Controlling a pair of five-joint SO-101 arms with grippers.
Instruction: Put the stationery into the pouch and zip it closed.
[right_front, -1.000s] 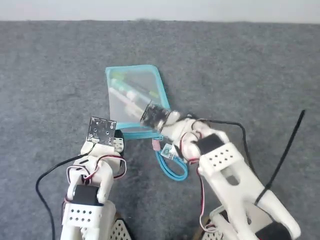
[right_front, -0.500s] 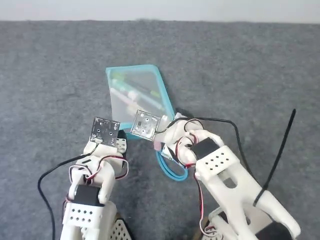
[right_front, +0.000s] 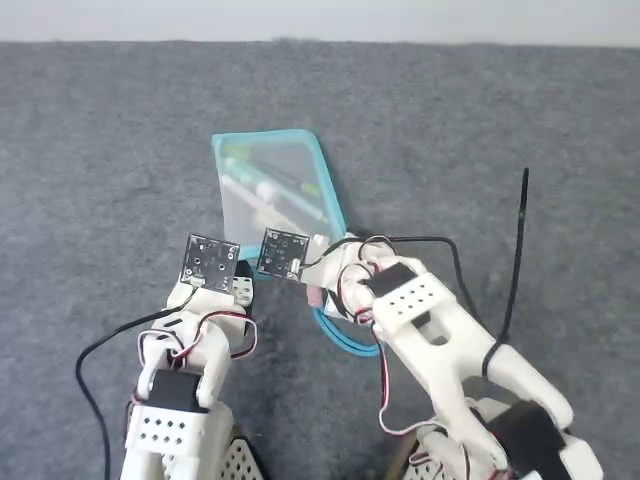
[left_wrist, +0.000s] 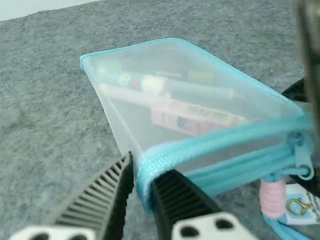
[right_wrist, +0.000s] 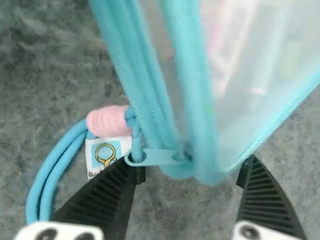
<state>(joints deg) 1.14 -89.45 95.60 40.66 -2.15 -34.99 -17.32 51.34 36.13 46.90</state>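
A: Status on the zip step?

B: High view: the pouch's zip edge is held up off the grey mat, with the stationery already inside. My arms sit at the pouch's zip edge, one at each corner.

A: Left side?

B: Left wrist view: my left gripper is pinching the pouch's zip-edge corner, with teal tape clamped between the fingers. Pens show through the clear wall. The slider is at the opposite corner of that edge.

A: Right?

B: Right wrist view: my right gripper is spread wide. It straddles the pouch's slider corner and grips nothing. The pink bead and the blue cord loop hang off the pull, just beside one finger.

A: So which step?

B: Loading looks done and zipping is in hand. The tapes seem to part away from the slider, so I judge it unzipped, but I'm not certain. Next: the right closes on the pull tab, not the cord. It then drags along the pouch edge toward the left gripper, which anchors.
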